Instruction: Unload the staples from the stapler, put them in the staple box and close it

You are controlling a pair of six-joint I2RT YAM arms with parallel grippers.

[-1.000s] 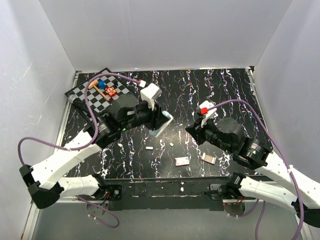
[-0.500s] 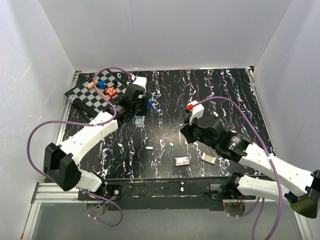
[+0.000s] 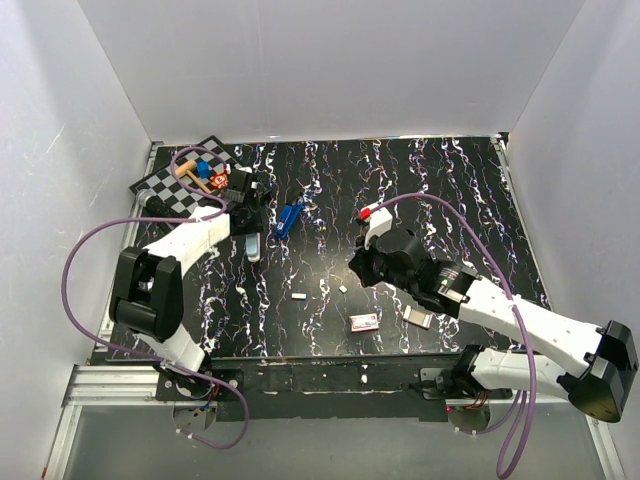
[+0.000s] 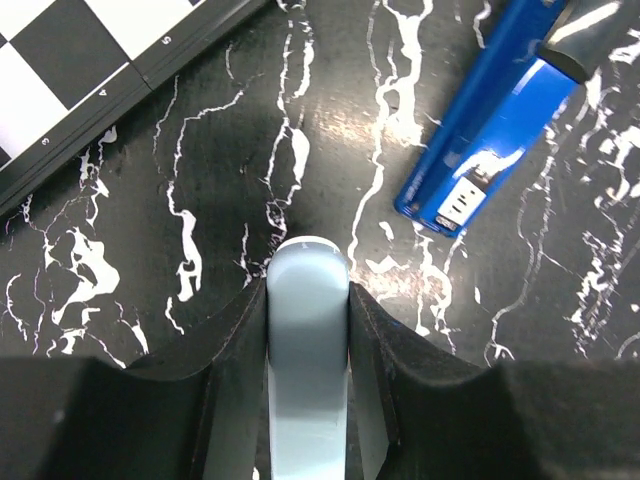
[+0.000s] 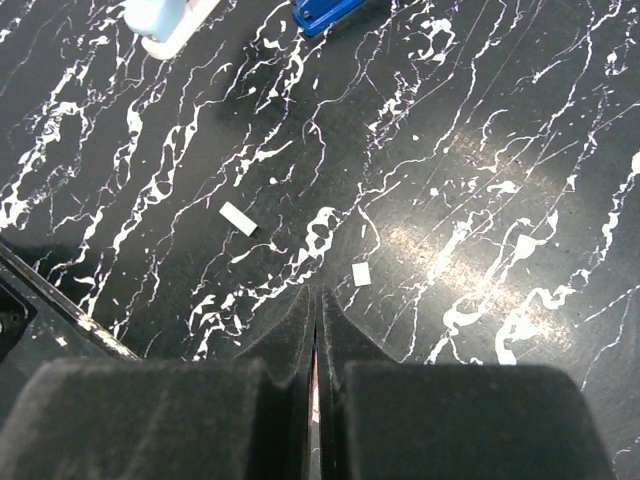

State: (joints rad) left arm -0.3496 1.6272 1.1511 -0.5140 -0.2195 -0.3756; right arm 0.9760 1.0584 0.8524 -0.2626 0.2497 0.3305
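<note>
The bright-blue stapler (image 3: pixel 290 220) lies on the black marbled table at the back left, and shows in the left wrist view as the stapler (image 4: pixel 500 130) up and to the right of my fingers. My left gripper (image 3: pixel 250 226) is shut on a pale-blue piece (image 4: pixel 307 340), whose rounded end pokes out past the left gripper's fingertips (image 4: pixel 308 292). Two whitish staples (image 5: pixel 238 218) (image 5: pixel 361 273) lie loose on the table just ahead of my right gripper (image 5: pixel 315 295), which is shut and empty. From above, these staples (image 3: pixel 298 296) sit left of the right gripper (image 3: pixel 358 268).
A checkerboard (image 3: pixel 170 190) with small coloured bits lies at the back left corner, close to my left wrist. A pink-and-white packet (image 3: pixel 364 321) and a tan rectangle (image 3: pixel 418 317) lie near the front edge. White walls enclose the table.
My left arm has swung left and down with the pale-blue piece, uncovering the stapler on the table. My right gripper has drifted left toward the loose staples.
</note>
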